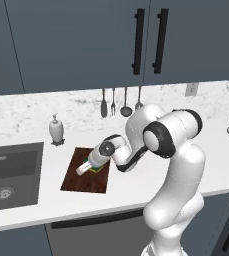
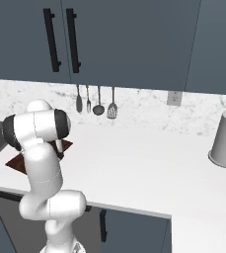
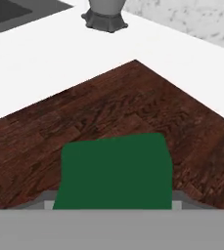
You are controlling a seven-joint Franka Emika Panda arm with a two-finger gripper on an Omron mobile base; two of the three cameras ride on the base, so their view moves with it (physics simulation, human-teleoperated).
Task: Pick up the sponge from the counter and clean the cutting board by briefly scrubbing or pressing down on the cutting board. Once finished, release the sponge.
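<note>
with the gripper (image 1: 86, 167) closed on the small yellow, green-topped sponge (image 3: 114, 171) over the dark reddish-brown wooden cutting board (image 3: 108, 110), press flat and briefly — stay off the board's edges — before letting go.

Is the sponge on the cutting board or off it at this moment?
On it, as far as shows: the sponge is over the cutting board, with wood grain around it, at the gripper. Actual contact cannot be told.

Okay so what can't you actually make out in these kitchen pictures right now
- Gripper fingertips: left base view, too small; open or shut unclear.
- Yellow-and-green sponge: hand view, bottom edge cuts it off; contact with the board unclear.
- Dark reddish-brown wooden cutting board: right base view, mostly behind the white arm.
</note>
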